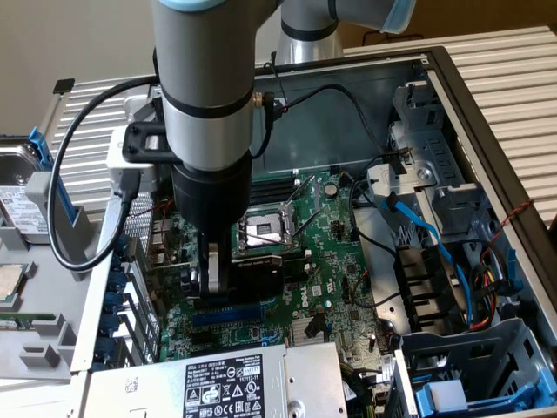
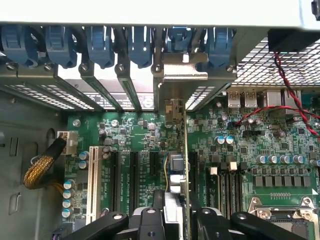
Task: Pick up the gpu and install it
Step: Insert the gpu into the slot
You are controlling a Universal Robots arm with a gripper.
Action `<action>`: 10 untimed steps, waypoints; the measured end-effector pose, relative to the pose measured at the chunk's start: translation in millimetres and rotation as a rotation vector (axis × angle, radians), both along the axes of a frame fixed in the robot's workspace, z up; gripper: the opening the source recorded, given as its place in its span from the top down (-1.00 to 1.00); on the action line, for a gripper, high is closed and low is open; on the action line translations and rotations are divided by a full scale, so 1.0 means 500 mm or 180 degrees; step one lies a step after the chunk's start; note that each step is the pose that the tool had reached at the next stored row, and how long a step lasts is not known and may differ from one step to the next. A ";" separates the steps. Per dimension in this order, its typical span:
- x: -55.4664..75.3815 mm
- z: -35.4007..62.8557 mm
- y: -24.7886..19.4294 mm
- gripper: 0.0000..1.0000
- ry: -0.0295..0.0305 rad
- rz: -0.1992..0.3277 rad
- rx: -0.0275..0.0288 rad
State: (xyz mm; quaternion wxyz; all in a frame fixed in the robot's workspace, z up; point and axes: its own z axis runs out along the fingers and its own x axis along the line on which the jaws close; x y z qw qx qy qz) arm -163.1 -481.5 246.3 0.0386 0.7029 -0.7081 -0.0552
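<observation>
Now, your gripper (image 1: 224, 279) is low over the motherboard (image 1: 331, 261). Its fingers (image 2: 145, 220) are part-way closed and pinch the gpu (image 1: 261, 280) between them (neither spread wide nor pressed together; the card fills the gap).

From the wrist view you see the gpu edge-on, standing upright on the motherboard. Its metal bracket (image 2: 181, 70) is at the motherboard's rear edge, in line with the row of slot covers (image 2: 122, 75) and blue clips (image 2: 100, 45). The card's lower edge is over the blue slot (image 1: 228, 315), on the side of the CPU socket (image 1: 261, 228) that faces the power supply (image 1: 235, 383). You cannot tell whether it is seated in that slot.

The case (image 1: 348, 113) is open and holds the motherboard. The power supply runs along the motherboard's edge nearest the exterior camera. A tangle of cables, one of them blue (image 1: 426, 235), lies past the motherboard's edge on the exterior view's right. On the motherboard, a white slot (image 2: 93, 182) and several black slots lie beside the card.

The gpu is small against the motherboard. It shows a black heatsink block in the exterior view and a thin green board edge in the wrist view.
</observation>
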 end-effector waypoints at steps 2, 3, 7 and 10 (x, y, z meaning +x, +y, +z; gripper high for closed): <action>0.000 0.000 -0.0010 0.43 0.0000 0.0000 0.0000; 0.000 -0.001 -0.0012 0.43 0.0000 0.0000 0.0000; 0.000 -0.005 -0.0013 0.43 -0.0001 0.0000 0.0000; -0.001 -0.008 -0.0014 0.43 -0.0002 0.0000 0.0000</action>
